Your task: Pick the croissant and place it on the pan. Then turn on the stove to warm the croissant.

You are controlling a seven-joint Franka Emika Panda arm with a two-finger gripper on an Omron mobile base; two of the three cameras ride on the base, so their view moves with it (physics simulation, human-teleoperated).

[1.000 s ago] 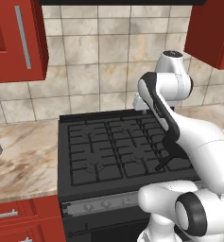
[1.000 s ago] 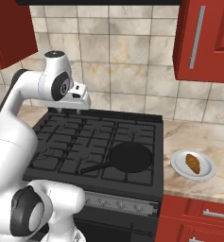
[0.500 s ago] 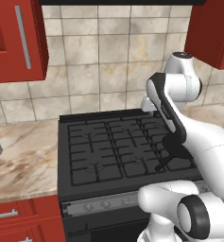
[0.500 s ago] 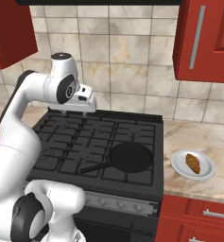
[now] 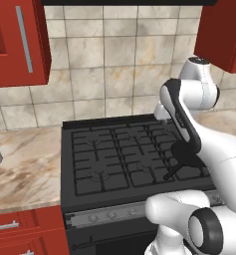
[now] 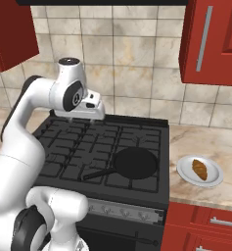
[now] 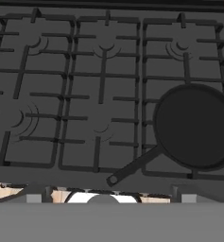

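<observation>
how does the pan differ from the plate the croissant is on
The pan is black and sits on the stove grates; the plate is white and sits on the marbled counter to the stove's right. The pan has a straight handle pointing toward the stove's front; the plate has none. The pan is empty, while the plate holds the croissant. Both are round and lie flat.

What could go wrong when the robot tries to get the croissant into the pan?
The croissant lies on a white plate on the counter, well right of the gripper, so the long reach might miss it or nudge the plate. The pan is small, and its handle sticks out and could get knocked.
</observation>
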